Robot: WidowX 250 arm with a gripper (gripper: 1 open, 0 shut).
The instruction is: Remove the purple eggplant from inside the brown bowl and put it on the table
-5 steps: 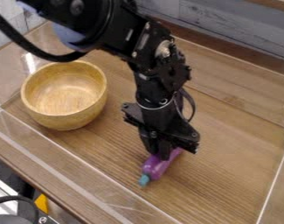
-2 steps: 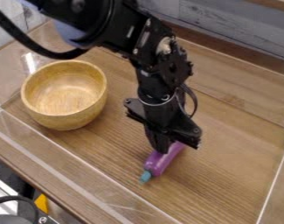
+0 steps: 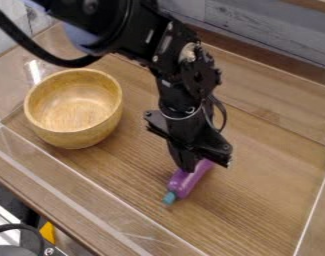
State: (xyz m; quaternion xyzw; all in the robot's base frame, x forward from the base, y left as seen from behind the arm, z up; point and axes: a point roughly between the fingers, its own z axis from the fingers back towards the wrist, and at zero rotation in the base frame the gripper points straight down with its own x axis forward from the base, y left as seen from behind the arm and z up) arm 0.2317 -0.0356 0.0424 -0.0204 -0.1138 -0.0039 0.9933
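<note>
Now 1 purple eggplant (image 3: 188, 183) lies flat on the worktop (image 3: 265, 130), well apart from the 1 empty brown bowl (image 3: 74, 108). The gripper (image 3: 196, 166) has its jaws closed around the eggplant. Judged best practice: open the jaws, then lift straight up so the fingertips do not drag the eggplant.

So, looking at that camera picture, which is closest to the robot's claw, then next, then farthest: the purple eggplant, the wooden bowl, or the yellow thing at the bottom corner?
From the gripper:
1. Purple eggplant, between its jaws.
2. Brown bowl, to the left.
3. Yellow thing, lower left, outside the clear wall.
</note>
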